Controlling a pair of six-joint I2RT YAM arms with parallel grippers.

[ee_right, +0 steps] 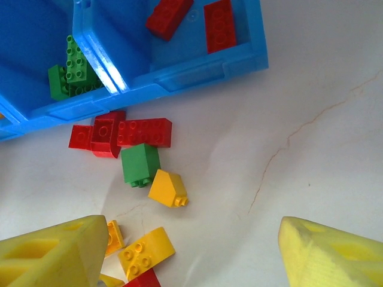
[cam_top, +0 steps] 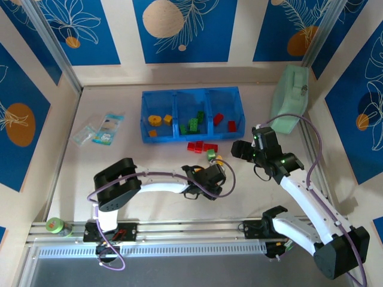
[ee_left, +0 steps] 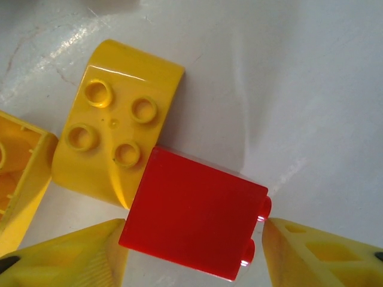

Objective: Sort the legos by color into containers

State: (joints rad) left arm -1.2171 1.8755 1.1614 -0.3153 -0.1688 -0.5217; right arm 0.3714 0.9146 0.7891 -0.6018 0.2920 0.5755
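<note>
A red lego (ee_left: 194,215) lies on its side on the table between my left gripper's (ee_left: 194,242) yellow fingers (ee_left: 72,257), which stand open, close to both of its sides. A curved yellow lego (ee_left: 114,119) touches its top corner. More loose legos sit before the blue tray (cam_top: 191,139): a red cluster (ee_right: 143,131), a green one (ee_right: 140,163), a yellow slope (ee_right: 167,188). The tray holds yellow (cam_top: 155,120), green (cam_top: 194,124) and red legos (cam_top: 219,118) in separate containers. My right gripper (ee_right: 191,263) hovers open and empty over the bare table.
Clear packets with blue print (cam_top: 105,128) lie left of the tray. A pale green bag (cam_top: 290,98) leans at the back right. A small green-topped object (cam_top: 55,225) sits at the near left rail. Walls ring the table.
</note>
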